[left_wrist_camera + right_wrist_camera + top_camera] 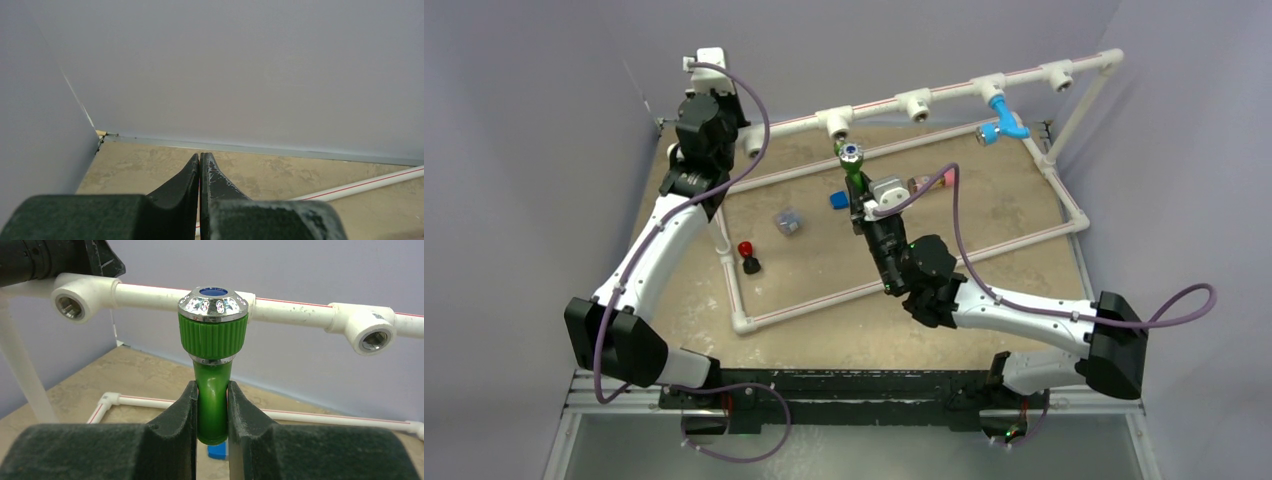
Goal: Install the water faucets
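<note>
Green plastic with a chrome-ringed head, the faucet [212,340] stands upright just in front of the upper pipe rail [295,307]. In the right wrist view its head covers most of the rail's middle T-fitting [251,304]; whether the two touch cannot be told. The right gripper [212,390] is clenched on the faucet's green neck, one finger on each side. Further right along the rail, the light blue faucet [1008,118] is already seated in a fitting. At the rail's left end, the left gripper [200,160] is closed on nothing, fingers pressed together. Step in hand, as judged: presenting the green faucet to an open socket. The next move calls for aligning the faucet's inlet end with the socket axis of the middle T-fitting right behind it. It must then be seated and turned without slipping on the neck.
</note>
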